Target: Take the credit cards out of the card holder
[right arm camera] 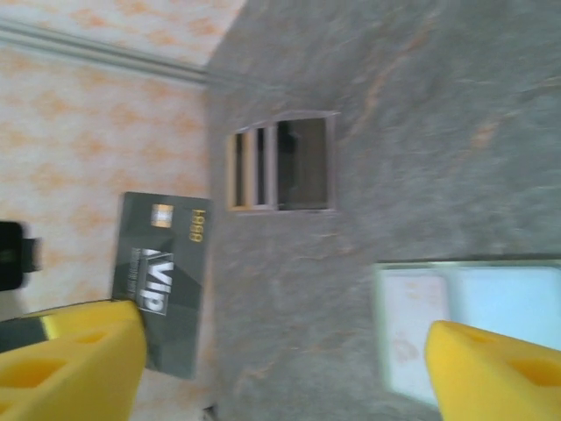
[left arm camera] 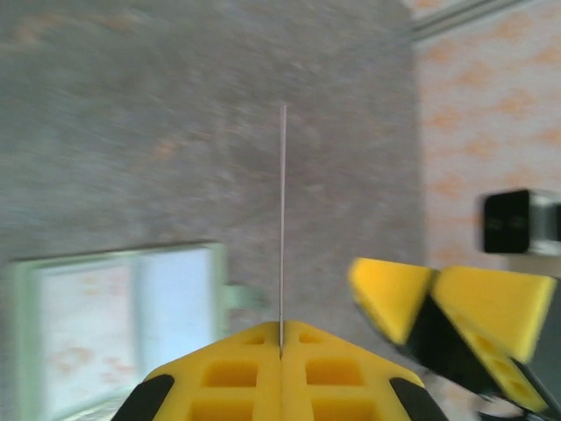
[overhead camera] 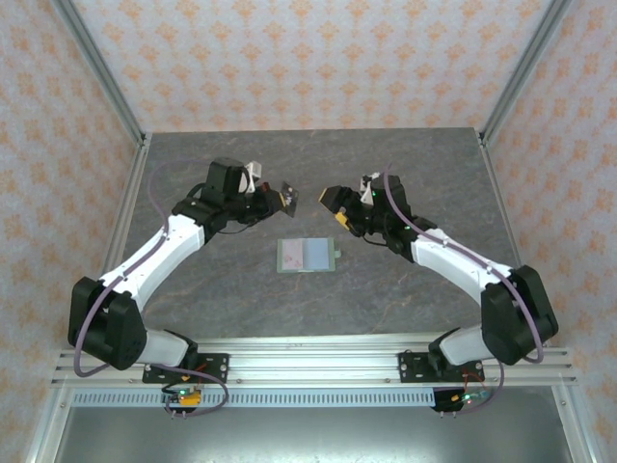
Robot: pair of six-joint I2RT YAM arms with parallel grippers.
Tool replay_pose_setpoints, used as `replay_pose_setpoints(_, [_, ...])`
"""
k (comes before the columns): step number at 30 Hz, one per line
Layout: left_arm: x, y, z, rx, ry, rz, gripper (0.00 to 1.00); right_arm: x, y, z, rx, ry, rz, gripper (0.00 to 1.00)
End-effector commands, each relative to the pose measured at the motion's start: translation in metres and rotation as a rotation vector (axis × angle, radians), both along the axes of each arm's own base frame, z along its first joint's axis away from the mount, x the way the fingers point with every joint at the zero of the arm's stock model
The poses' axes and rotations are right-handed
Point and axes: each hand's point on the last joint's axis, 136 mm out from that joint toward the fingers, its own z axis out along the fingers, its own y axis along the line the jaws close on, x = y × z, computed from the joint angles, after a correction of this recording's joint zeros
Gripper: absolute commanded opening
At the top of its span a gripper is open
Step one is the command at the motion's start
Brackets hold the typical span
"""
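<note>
The card holder lies open and flat on the table, pale inside, also seen in the left wrist view and the right wrist view. My left gripper is shut on a dark "VIP" credit card, which the left wrist view shows edge-on as a thin line. It holds the card in the air above the table. My right gripper is open, facing the card from the right with nothing between its fingers. Several more credit cards lie fanned on the table beyond.
The grey stone-patterned table is bounded by patterned walls with metal corner posts. The right gripper's yellow fingers show close to the held card in the left wrist view.
</note>
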Motion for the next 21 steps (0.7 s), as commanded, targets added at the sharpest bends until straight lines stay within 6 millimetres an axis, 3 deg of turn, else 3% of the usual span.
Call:
replay_pose_setpoints(1, [-0.008,0.061,-0.027,0.399,0.017,0.053,0.0,-0.009,-0.036,-0.021,-0.238,0.014,-0.052,0.92])
replay_pose_setpoints(5, [0.001,0.097,-0.035,0.594,0.001,0.108,0.0,-0.013,-0.045,-0.03,-0.282,0.017,-0.067,0.99])
replay_pose_setpoints(8, [0.013,0.106,-0.039,0.625,-0.043,0.102,0.0,-0.015,-0.047,-0.033,-0.289,0.016,-0.067,0.99])
replay_pose_setpoints(15, [0.049,0.099,-0.047,0.549,-0.172,0.004,0.0,-0.014,-0.044,-0.032,-0.28,0.009,-0.056,0.99])
replay_pose_setpoints(21, [0.076,0.095,-0.059,0.505,-0.17,-0.024,0.0,-0.014,-0.042,-0.031,-0.269,0.014,-0.053,0.99])
